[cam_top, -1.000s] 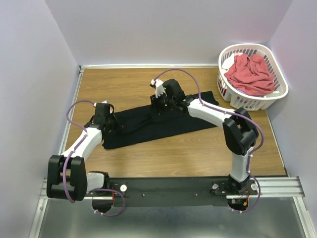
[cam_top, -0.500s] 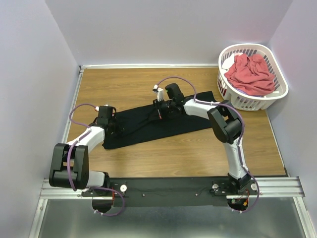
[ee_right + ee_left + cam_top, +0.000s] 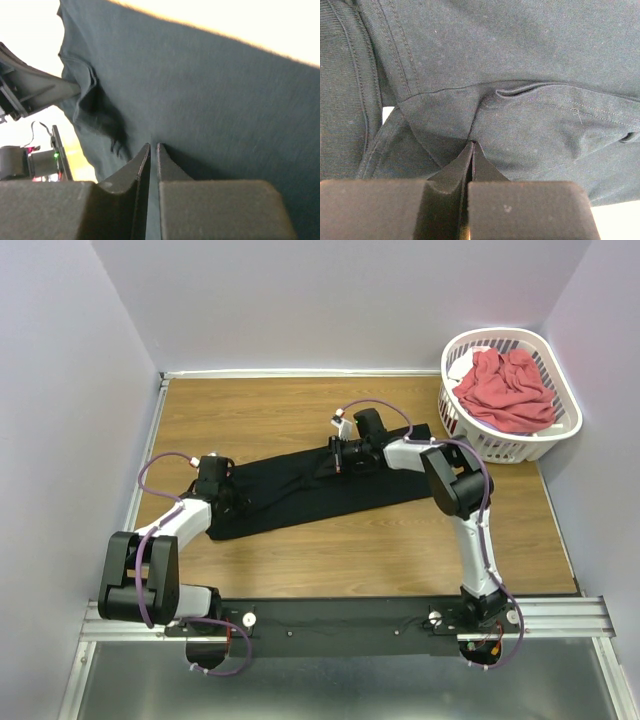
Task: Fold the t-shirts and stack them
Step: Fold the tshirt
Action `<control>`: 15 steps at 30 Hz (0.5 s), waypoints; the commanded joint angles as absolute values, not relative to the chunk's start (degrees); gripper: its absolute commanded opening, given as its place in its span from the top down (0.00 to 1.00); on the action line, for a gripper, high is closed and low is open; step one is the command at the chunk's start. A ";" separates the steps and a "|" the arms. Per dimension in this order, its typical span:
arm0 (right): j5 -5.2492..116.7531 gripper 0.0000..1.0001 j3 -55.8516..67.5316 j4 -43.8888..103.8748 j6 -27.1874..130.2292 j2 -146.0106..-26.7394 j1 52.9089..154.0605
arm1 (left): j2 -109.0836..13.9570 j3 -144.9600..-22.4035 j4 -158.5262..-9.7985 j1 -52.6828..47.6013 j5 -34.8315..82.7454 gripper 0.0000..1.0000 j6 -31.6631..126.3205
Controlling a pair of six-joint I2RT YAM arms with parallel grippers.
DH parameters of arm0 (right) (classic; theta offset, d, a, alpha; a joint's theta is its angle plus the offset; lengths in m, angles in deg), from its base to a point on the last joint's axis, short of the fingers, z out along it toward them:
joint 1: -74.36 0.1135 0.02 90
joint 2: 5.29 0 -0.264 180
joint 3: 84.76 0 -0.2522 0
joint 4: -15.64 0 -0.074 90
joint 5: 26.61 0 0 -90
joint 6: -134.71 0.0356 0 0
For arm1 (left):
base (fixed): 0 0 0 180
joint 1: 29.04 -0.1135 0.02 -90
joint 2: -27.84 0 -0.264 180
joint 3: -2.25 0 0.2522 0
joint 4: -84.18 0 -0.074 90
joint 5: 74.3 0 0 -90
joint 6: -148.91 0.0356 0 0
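The black t-shirt [image 3: 300,495] lies as a long folded strip across the middle of the wooden table [image 3: 250,410]. My left gripper [image 3: 224,492] is at its left end, shut on a pinch of the black cloth [image 3: 520,60], with the cloth bunching at the fingertips. My right gripper [image 3: 340,454] is at the strip's far edge near the middle, nearly shut on the black cloth [image 3: 210,90]. The coral-red t-shirt [image 3: 505,390] lies crumpled in the basket. The neck tag is not in view.
The white slotted laundry basket [image 3: 560,428] stands at the table's back right corner. Grey walls close in the table at the back and both sides. A metal rail [image 3: 340,615] with the arm bases runs along the near edge.
My right gripper has moved to the right along the shirt's far edge, its arm folding in. My left gripper has stayed almost in place. The black strip lies flatter.
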State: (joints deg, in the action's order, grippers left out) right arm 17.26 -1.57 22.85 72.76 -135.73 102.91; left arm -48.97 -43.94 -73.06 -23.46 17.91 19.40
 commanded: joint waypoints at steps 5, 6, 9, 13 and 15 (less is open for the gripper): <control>15.49 0.73 3.51 20.70 71.34 -126.85 104.24 | -48.27 -44.21 -70.20 -23.94 13.76 0.95 21.20; 15.41 0.71 3.95 20.61 71.25 -126.85 104.50 | -48.10 -44.56 -70.02 -23.94 13.76 0.95 21.29; 15.76 0.70 4.22 20.35 71.69 -127.98 105.91 | -47.48 -44.91 -69.40 -23.94 13.59 0.95 21.55; 17.07 0.66 4.66 17.98 73.18 -129.13 107.93 | -46.78 -44.82 -68.70 -23.94 13.50 0.95 21.82; 17.25 0.64 4.75 16.31 73.97 -129.74 108.19 | -46.69 -44.47 -68.61 -23.94 13.58 0.95 21.91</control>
